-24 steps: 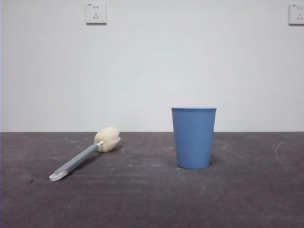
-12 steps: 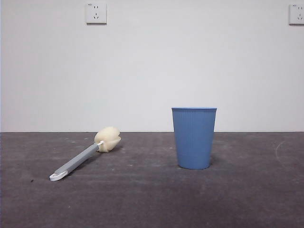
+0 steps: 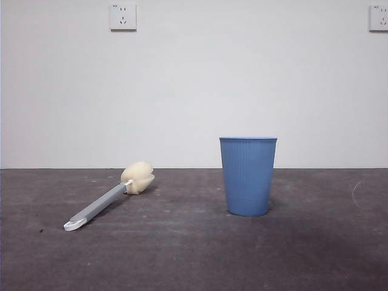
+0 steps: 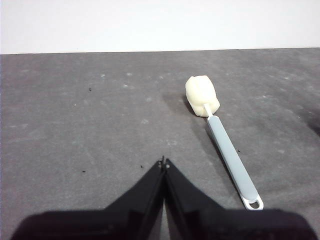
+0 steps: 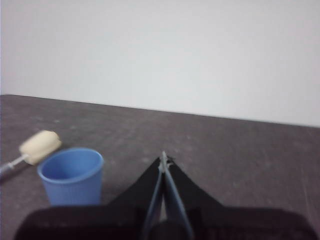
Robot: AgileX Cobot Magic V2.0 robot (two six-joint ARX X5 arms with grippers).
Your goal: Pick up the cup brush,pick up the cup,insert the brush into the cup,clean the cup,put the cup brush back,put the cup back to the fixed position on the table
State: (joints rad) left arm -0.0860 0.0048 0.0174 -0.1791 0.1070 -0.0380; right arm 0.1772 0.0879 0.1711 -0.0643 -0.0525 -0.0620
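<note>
Two things lie on the table point(image 3: 194, 254) in the front view, and no arm shows there: the cup point(image 3: 248, 176) stands upright, mouth up, and the cup brush point(image 3: 109, 197) lies flat well apart from it, on the side toward the wall socket point(image 3: 122, 16) that sits nearer the middle of the wall point(image 3: 194, 85). Seen against the cup, the brush points its cream sponge head toward the cup and the back wall, while its white loop end points away from the cup and toward the camera. From the left wrist view, the left gripper point(image 4: 163, 161) hangs over bare table with its jaws pressed together at the tips and nothing between them; the cup brush point(image 4: 222, 136) lies near it, untouched, and the cup is out of this picture. From the right wrist view, which is somewhat blurred, the right gripper point(image 5: 163, 161) is likewise clenched on nothing, its jaws meeting in a thin line; the cup point(image 5: 71, 175) stands near it, not touched, open mouth in plain sight, and just past the cup the brush's sponge head point(image 5: 40, 145) shows, with a short piece of handle.
</note>
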